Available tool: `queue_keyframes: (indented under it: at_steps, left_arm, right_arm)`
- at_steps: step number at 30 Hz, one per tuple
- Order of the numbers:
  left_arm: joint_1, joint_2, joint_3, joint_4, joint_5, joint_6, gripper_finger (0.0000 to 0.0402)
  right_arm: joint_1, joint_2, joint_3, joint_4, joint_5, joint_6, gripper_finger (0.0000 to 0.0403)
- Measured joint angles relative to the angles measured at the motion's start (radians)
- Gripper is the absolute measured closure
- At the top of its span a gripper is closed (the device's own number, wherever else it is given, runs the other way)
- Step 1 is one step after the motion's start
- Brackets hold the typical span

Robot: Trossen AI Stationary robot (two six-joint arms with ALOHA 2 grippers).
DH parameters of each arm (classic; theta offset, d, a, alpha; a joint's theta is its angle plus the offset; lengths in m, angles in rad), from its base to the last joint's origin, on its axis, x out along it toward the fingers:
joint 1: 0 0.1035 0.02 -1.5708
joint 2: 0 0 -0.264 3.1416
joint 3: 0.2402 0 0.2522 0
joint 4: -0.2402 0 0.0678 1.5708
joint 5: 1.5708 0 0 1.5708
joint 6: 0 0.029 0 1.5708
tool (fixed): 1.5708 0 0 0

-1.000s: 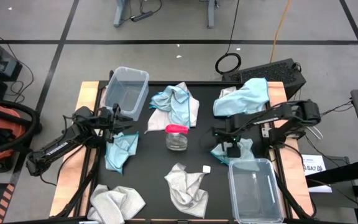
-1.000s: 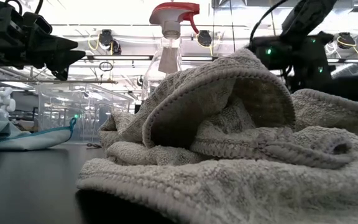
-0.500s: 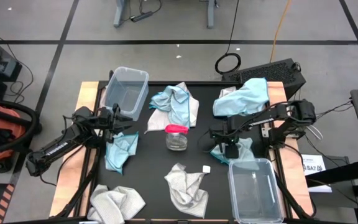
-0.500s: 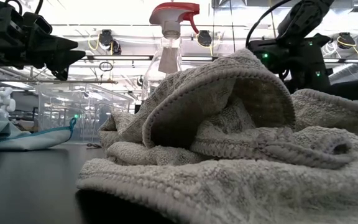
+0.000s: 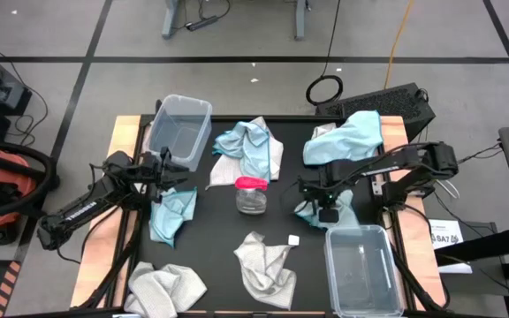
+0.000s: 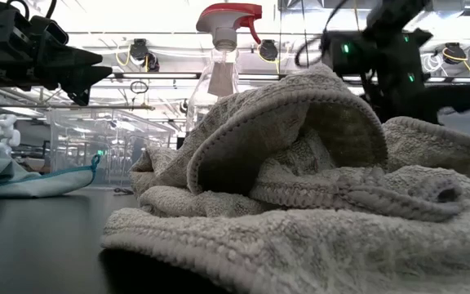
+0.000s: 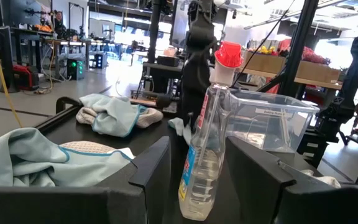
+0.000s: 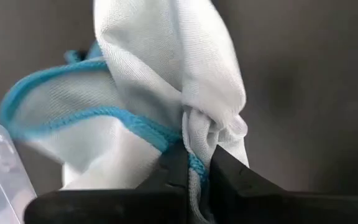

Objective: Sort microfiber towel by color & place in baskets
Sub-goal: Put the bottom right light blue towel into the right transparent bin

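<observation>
My right gripper (image 5: 313, 198) is shut on a light blue towel (image 5: 329, 212) that lies beside the far end of the near right basket (image 5: 366, 269). My left gripper (image 5: 164, 168) hovers open at the table's left, beside the far left basket (image 5: 181, 131), with nothing between its fingers. Another light blue towel (image 5: 171, 214) lies just near it. A blue and grey heap (image 5: 251, 146) and a blue towel (image 5: 348, 137) lie at the far side. Two grey towels (image 5: 265, 265) (image 5: 163, 287) lie near the front edge. My right gripper pinches a bunched fold of the light blue towel (image 8: 199, 134) between its two fingers (image 8: 174, 167), and the bright blue hem (image 8: 143, 127) runs into the pinch. The fingers come from above. Several layers are gathered there. The towel's remaining cloth (image 5: 336, 215) lies on the table.
A clear spray bottle with a red top (image 5: 251, 194) stands at the table's middle, in line with my left gripper (image 7: 197, 168). In the low view a grey towel (image 6: 300, 188) fills the foreground. A small white tag (image 5: 293, 239) lies near the middle.
My right gripper has shut on the light blue towel beside the near right basket, gathering its cloth into a bunch. The arm has risen a little in the low view.
</observation>
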Motion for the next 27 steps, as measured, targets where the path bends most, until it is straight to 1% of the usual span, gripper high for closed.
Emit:
queue_keyframes:
  at_steps: [4,9,20,24,27]
  left_arm:
    - [0.0,0.0,0.0,0.0,0.0,0.0,0.024]
    - [0.0,0.0,0.0,0.0,0.0,0.0,0.024]
    - [0.0,0.0,0.0,0.0,0.0,0.0,0.024]
    - [0.0,0.0,0.0,0.0,0.0,0.0,0.024]
    - [0.0,0.0,0.0,0.0,0.0,0.0,0.024]
  right_arm:
    - [0.0,-0.048,0.087,-0.028,0.022,-0.022,0.039]
    - [0.0,-0.119,0.2,-0.049,0.021,-0.052,0.0392]
    - [0.0,-0.328,0.401,-0.17,0.003,-0.129,0.0393]
    - [0.0,-0.407,0.464,-0.206,-0.054,-0.176,0.0393]
    - [0.0,-0.468,0.501,-0.215,-0.145,-0.208,0.0393]
